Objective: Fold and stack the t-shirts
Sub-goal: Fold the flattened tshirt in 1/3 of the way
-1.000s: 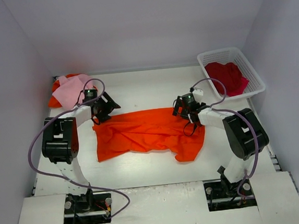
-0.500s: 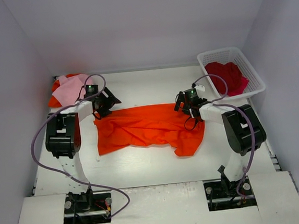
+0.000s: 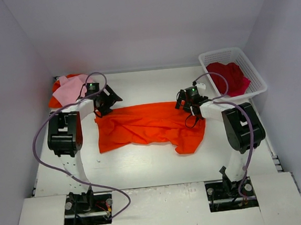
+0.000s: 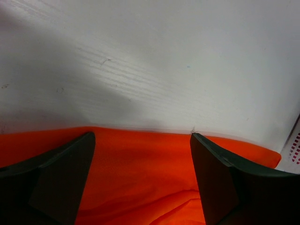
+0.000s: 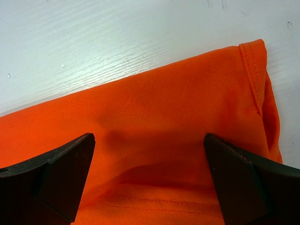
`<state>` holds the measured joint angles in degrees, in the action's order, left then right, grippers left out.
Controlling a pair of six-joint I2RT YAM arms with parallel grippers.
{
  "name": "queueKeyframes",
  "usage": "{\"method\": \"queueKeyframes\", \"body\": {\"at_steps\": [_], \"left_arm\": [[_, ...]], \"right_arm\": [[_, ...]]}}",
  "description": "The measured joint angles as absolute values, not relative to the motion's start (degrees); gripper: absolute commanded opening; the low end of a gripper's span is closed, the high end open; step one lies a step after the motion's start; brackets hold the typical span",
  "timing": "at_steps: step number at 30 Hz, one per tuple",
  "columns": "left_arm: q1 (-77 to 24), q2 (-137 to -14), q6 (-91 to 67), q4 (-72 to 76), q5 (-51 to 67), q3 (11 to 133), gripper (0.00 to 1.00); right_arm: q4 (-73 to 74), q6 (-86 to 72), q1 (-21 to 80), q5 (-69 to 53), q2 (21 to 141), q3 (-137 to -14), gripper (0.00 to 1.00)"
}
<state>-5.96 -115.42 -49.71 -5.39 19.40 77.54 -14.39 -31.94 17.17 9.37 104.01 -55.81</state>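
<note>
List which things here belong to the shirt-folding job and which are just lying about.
Job:
- orange shirt, spread on the table
- pink shirt, far left, on an orange garment
- red shirt
- left gripper and right gripper, both open over the orange shirt

Just there:
- basket, holding the red shirt

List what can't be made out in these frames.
- Top view: pink shirt covers the pile under it; count unknown.
- Top view: red clothes are bunched in the basket; count unknown.
- Wrist views: whether left gripper and right gripper touch the orange shirt; their own fingers cover that spot.
</note>
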Motion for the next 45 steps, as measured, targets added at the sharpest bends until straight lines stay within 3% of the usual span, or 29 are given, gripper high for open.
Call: {"method": "queueKeyframes", "body": {"at_steps": [11, 16, 22, 31, 45], "left_arm": [[-6.22, -109.12, -48.03, -8.54, 16.51, 76.75, 0.82], [-7.79, -97.17, -46.59, -11.07, 13.89, 74.74, 0.82], [-8.88, -80.07, -46.63, -12.47, 11.75, 64.05, 0.82], [-8.84, -71.35, -49.12, -17.87, 9.04, 49.58, 0.82], [-8.82, -72.58, -49.93, -19.09, 3.03, 48.97, 0.82]], "right_arm": [[-8.88, -30.26, 17.72, 10.15, 95.59, -55.9, 1.0], [-6.02, -29.45, 20.23, 11.64, 87.83, -57.84, 1.0], [-4.23, -30.39, 27.09, 12.71, 83.4, -57.49, 1.0], [-3.6, -31.86, 33.71, 12.71, 85.91, -55.57, 1.0], [-11.62, -28.56, 33.54, 9.56, 103.68, -61.84, 1.0]]}}
